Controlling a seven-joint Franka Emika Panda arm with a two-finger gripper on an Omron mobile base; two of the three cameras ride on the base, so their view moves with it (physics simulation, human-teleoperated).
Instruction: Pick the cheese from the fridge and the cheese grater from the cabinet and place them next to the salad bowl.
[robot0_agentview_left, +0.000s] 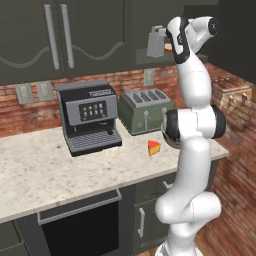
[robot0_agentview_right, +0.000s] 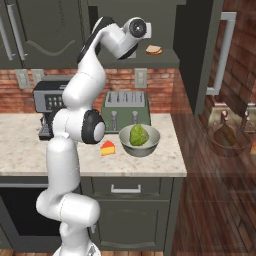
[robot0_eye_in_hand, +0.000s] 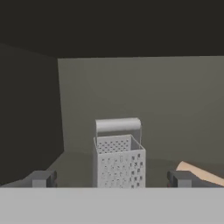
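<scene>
Facing cheese grater (robot0_eye_in_hand: 118, 154) base cut off, jaws spread wide, salad bowl (robot0_agentview_left: 169, 141) in plain view

Small grey perforated metal box grater (robot0_eye_in_hand: 118, 157) standing upright inside the open dark grey wall cabinet (robot0_agentview_left: 60, 35), handle on top. Orange-yellow cheese wedge (robot0_agentview_right: 107, 148) with a red side lying on the counter just beside the round grey-green salad bowl (robot0_agentview_right: 150, 145) holding a lettuce ball.
</scene>
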